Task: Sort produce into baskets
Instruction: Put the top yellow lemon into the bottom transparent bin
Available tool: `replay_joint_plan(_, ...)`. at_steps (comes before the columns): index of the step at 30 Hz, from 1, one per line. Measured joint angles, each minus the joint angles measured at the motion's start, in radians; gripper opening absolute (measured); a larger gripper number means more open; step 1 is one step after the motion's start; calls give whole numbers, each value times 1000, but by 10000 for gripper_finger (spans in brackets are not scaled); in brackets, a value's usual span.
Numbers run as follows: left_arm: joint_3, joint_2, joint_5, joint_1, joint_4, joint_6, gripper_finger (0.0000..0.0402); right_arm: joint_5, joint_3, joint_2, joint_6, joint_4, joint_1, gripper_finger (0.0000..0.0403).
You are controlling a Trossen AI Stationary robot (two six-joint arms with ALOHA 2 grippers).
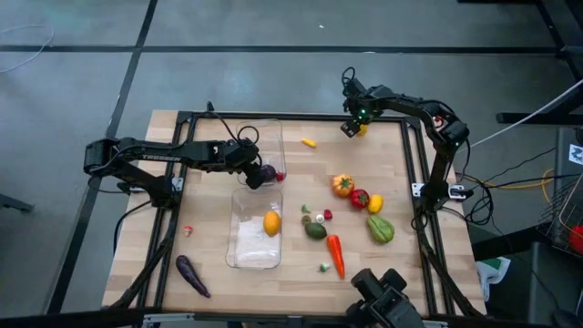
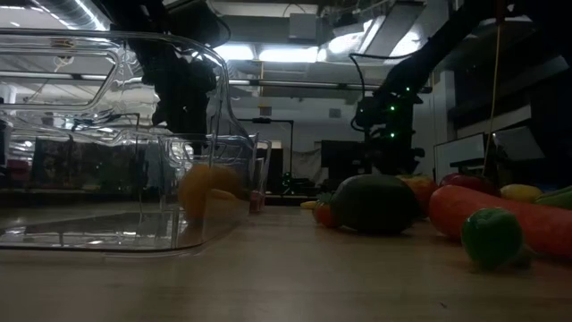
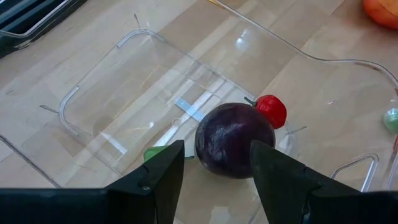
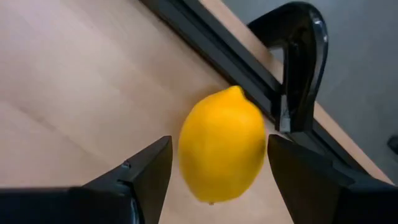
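We see a wooden desk (image 1: 209, 264) in a dark frame, and on it two clear baskets set end to end: the far basket (image 1: 271, 137) under the left arm, the near basket (image 1: 246, 246) with an orange-yellow fruit (image 1: 271, 222) lying inside it. The only writing we can read is the white word TROSSEN along the left arm's link; we find no other labels. The left pincer (image 1: 258, 173) hangs over the near end of the far basket, its fingers part open above a round dark purple piece (image 3: 234, 140); a small red piece (image 3: 271, 110) and a bit of green (image 3: 155, 153) lie just beside it in the left wrist view. The right pincer (image 1: 355, 128) is at the far edge of the desk, its two fingers set on either side of a yellow lemon (image 4: 222, 144); whether they press it we cannot tell for sure, though it sits squarely between them, just beside the frame rail. The rest of the produce lies loose on the right half: an orange pepper (image 1: 342, 184), a red pepper (image 1: 360, 198), a second lemon (image 1: 374, 203), a green piece (image 1: 381, 229), an avocado (image 1: 315, 230), a carrot (image 1: 335, 254). A purple aubergine (image 1: 191, 275) lies alone at the near left corner, and a small yellow piece (image 1: 310, 142) sits beside the far basket.
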Motion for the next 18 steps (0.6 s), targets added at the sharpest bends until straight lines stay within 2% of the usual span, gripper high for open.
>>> replay_joint_plan(14,0,0,0,0,0,0,180,-5,-106,-3,4,86,0,261)
replay_joint_plan(18,0,0,0,0,0,0,180,-22,-107,-3,3,88,0,239)
